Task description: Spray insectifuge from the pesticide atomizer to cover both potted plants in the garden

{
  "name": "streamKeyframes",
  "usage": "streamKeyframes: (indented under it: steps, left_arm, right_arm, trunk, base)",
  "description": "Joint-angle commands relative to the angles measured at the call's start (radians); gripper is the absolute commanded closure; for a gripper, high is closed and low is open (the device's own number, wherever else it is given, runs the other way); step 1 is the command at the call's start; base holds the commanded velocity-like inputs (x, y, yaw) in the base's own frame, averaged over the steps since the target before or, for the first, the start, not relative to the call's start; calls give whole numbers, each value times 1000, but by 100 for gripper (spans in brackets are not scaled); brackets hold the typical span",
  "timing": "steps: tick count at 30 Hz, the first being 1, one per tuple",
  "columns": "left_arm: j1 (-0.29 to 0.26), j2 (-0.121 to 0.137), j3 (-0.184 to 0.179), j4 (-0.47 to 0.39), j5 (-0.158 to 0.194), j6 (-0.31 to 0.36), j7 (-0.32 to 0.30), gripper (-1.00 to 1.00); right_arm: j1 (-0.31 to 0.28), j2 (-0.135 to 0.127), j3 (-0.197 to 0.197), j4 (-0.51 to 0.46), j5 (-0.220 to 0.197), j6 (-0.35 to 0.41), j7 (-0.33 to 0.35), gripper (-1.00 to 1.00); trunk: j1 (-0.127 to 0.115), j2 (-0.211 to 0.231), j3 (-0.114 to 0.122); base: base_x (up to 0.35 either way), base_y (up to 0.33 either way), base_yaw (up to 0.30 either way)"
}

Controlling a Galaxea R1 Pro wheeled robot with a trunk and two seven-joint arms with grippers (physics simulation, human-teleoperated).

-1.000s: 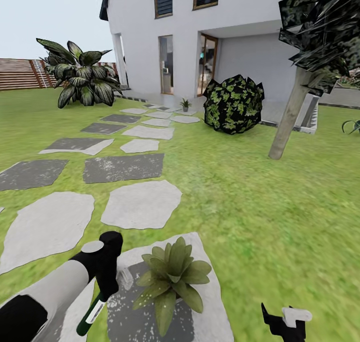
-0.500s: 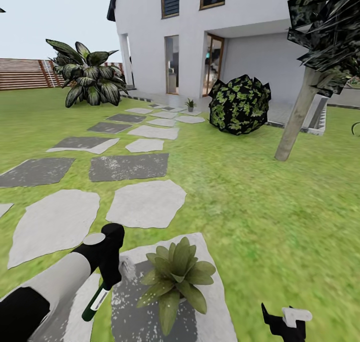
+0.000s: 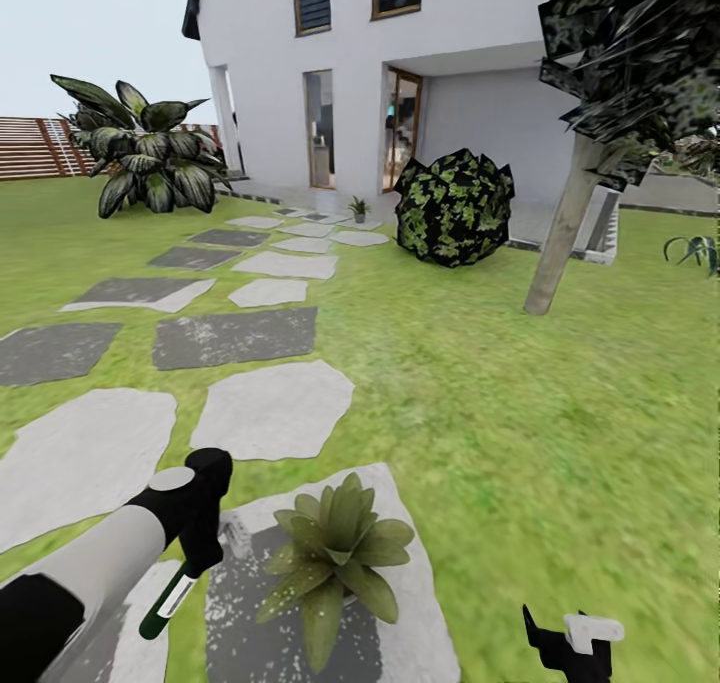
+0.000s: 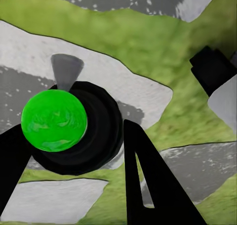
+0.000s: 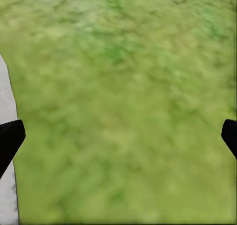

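View swung, left hand [image 3: 200, 523] gripping pesticide atomizer [image 3: 172, 597]

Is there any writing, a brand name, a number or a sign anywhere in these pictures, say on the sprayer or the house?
None can be read.
The pesticide atomizer held in the left gripper has a white band on its dark green body; any print there is too small to tell.
The house walls, door and windows show no number or sign.
The right gripper bears no marking.
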Motion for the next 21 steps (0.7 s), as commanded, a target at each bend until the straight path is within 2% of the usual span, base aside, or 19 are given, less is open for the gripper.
streamKeyframes:
  steps: [1, 8, 13, 21]
  left_arm:
    - [0, 1, -3, -3, -4, 11, -10, 100]
    - [-16, -11, 7, -17, -5, 12, -10, 100]
    - [-64, -15, 9, -18, -5, 15, -14, 100]
    - [-50, -12, 8, -5, -6, 11, 8, 100]
  right_arm:
    - [-1, 0, -9, 1, -1, -3, 10, -100]
    - [-1, 0, -9, 1, 0, -3, 10, -100]
    - [-1, 0, -9, 1, 0, -3, 10, -100]
    - [-1, 0, -9, -1, 0, -4, 11, -100]
  trunk:
    - [0, 0, -1]
    - [0, 0, -1]
    - [0, 0, -1]
    - [0, 0, -1]
  base:
    - [0, 0, -50]
    - [0, 0, -10]
    - [0, 0, 0]
    - [0, 0, 0]
